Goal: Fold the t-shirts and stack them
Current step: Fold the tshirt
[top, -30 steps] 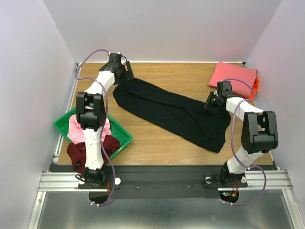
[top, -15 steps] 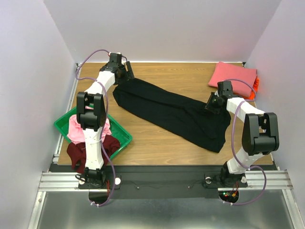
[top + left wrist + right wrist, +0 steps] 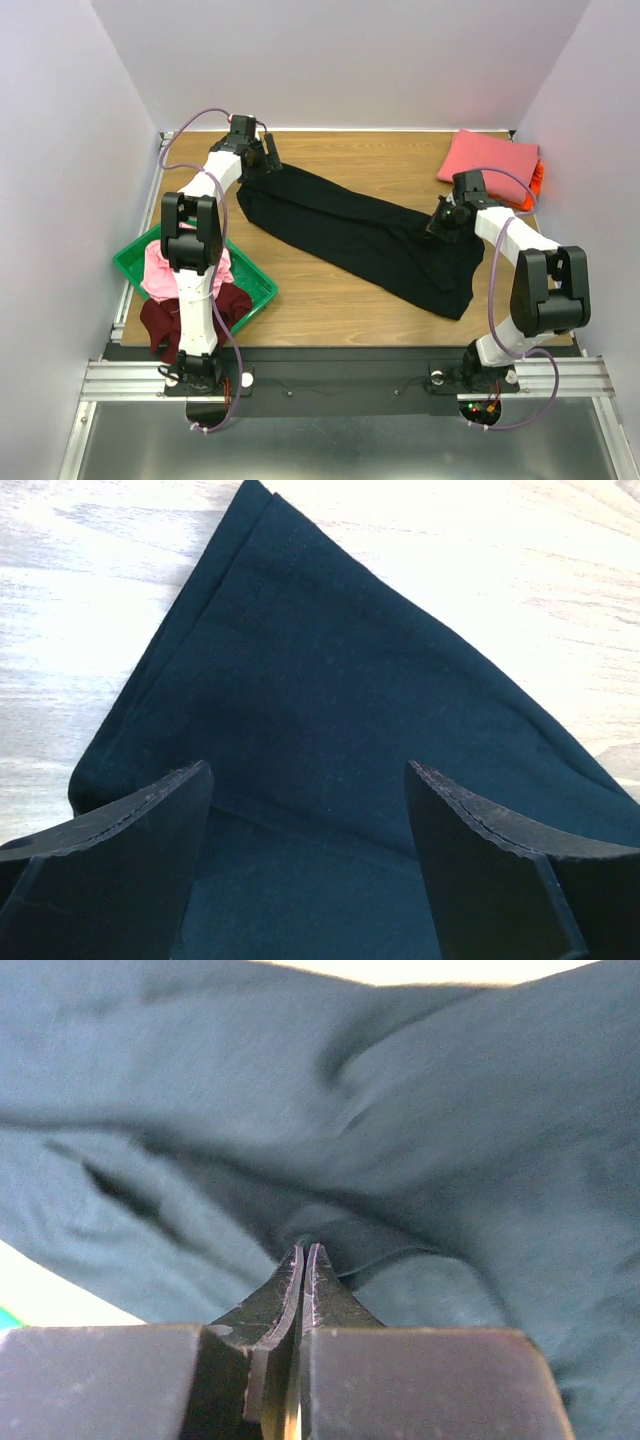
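Wood table (image 3: 330, 300) holds black tee (image 3: 350, 235) lying diagonally mid-table; left gripper (image 3: 310, 780) jaws spread wide over its far-left corner, right gripper (image 3: 305, 1250) pinches a fold at its right end

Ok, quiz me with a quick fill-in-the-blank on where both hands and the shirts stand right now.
1. The left hand hovers ___ over a corner of the black t-shirt.
2. The right hand is ___ on a fold of that shirt.
3. The light pink t-shirt lies in the ___ tray.
4. The coral-pink t-shirt lies folded at the table's far ___ corner.
Missing: open; shut; green; right.
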Motion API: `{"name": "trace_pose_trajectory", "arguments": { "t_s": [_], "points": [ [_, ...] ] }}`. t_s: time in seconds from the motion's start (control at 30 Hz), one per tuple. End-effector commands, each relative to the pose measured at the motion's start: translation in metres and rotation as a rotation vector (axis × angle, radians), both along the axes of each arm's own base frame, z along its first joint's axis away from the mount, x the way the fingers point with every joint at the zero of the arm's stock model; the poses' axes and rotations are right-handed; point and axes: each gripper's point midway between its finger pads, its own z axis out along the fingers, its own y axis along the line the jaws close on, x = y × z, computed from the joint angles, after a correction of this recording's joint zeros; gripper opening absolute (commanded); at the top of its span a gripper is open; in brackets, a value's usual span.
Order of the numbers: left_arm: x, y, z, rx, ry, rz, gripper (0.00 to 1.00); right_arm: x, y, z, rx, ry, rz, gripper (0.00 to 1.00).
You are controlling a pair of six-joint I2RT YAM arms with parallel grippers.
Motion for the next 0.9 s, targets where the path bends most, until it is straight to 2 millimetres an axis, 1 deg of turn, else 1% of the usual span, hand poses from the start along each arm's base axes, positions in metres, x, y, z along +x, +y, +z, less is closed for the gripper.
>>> {"name": "trace_pose_trajectory", "arguments": {
  "t_s": [0.0, 0.03, 0.1, 0.3, 0.4, 0.47, 0.5, 0.53, 0.6, 0.73, 0.83, 0.87],
  "points": [
    [0.002, 0.007, 0.031, 0.002, -0.065, 0.001, 0.89, -0.012, 0.037, 0.021, 0.067, 0.021, 0.073, 0.01],
    [0.002, 0.007, 0.028, 0.004, -0.06, 0.0, 0.89, -0.012, 0.042, 0.023, 0.072, 0.018, 0.085, 0.01],
    [0.001, 0.008, 0.024, 0.007, -0.052, -0.001, 0.89, -0.018, 0.051, 0.018, 0.077, 0.054, 0.102, 0.02],
    [0.001, 0.012, 0.018, 0.024, -0.042, -0.009, 0.89, -0.033, 0.088, 0.015, 0.075, 0.1, 0.183, 0.02],
    [0.0, 0.015, 0.015, 0.031, -0.035, -0.01, 0.89, -0.039, 0.097, 0.012, 0.073, 0.125, 0.196, 0.02],
    [0.0, 0.015, 0.013, 0.033, -0.032, -0.013, 0.89, -0.043, 0.1, 0.01, 0.071, 0.146, 0.194, 0.02],
    [-0.001, 0.016, 0.012, 0.034, -0.03, -0.013, 0.89, -0.043, 0.105, 0.013, 0.074, 0.144, 0.204, 0.03],
    [-0.001, 0.016, 0.012, 0.034, -0.028, -0.013, 0.89, -0.044, 0.106, 0.012, 0.072, 0.157, 0.206, 0.03],
    [-0.002, 0.018, 0.01, 0.04, -0.024, -0.017, 0.89, -0.049, 0.11, 0.013, 0.074, 0.179, 0.214, 0.04],
    [-0.005, 0.021, 0.006, 0.043, -0.014, -0.015, 0.89, -0.06, 0.125, 0.016, 0.092, 0.212, 0.251, 0.06],
    [-0.006, 0.021, 0.002, 0.039, -0.006, -0.015, 0.89, -0.067, 0.138, 0.019, 0.104, 0.236, 0.287, 0.09],
    [-0.006, 0.021, 0.002, 0.038, -0.007, -0.015, 0.89, -0.067, 0.139, 0.02, 0.107, 0.237, 0.288, 0.1]
  ]
}}
